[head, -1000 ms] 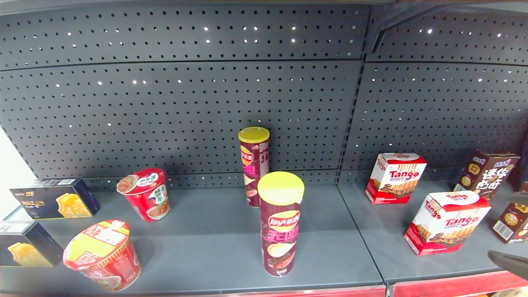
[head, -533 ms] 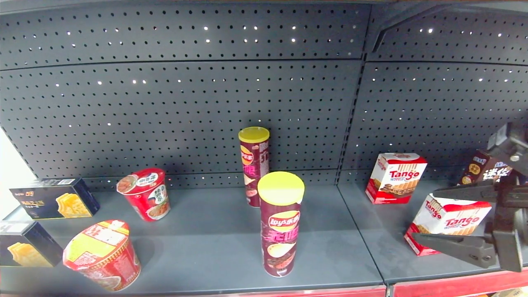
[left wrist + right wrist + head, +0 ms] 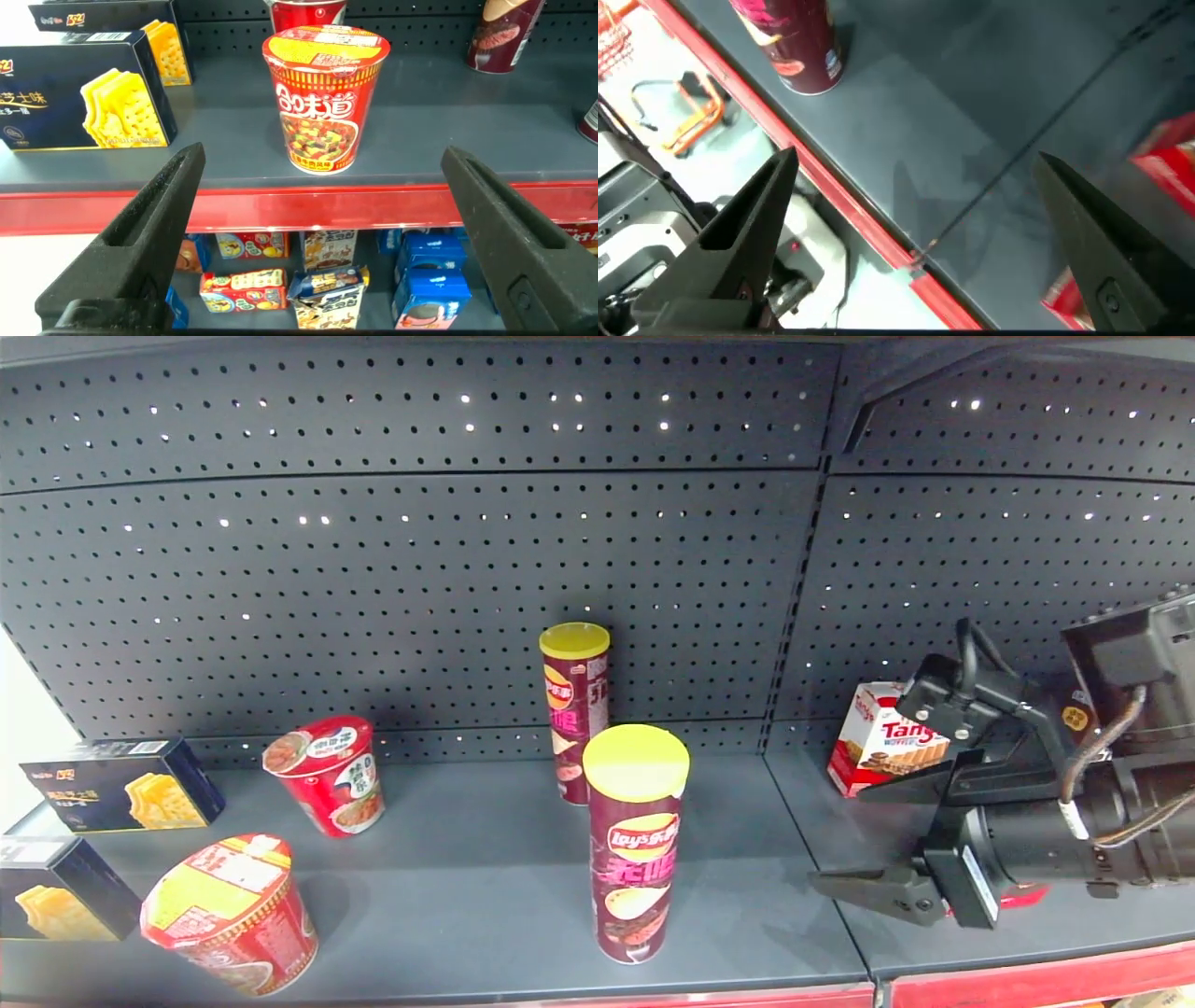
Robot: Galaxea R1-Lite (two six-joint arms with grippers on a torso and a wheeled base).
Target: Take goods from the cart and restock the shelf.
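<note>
My right gripper [image 3: 837,840] hangs open and empty over the grey shelf board [image 3: 467,868], right of the front chip can [image 3: 637,840]. A second chip can [image 3: 573,709] stands behind that one. The arm covers most of a red-and-white wafer box [image 3: 878,742]. In the right wrist view the gripper [image 3: 917,159] is above the shelf's red front edge [image 3: 840,201], with the chip can [image 3: 789,42] to one side. My left gripper [image 3: 322,154] is open and empty in front of the shelf edge, facing a red cup noodle [image 3: 324,103].
Two red cup noodles [image 3: 231,915] [image 3: 327,773] and two dark cracker boxes [image 3: 121,784] [image 3: 56,889] stand on the shelf's left part. A perforated back panel [image 3: 420,569] closes the rear. Boxes [image 3: 318,280] fill the lower shelf. An orange frame [image 3: 682,103] lies on the floor.
My right arm has come in from the right and moved left over the shelf, now covering the front wafer box and the brown boxes. The goods have not moved.
</note>
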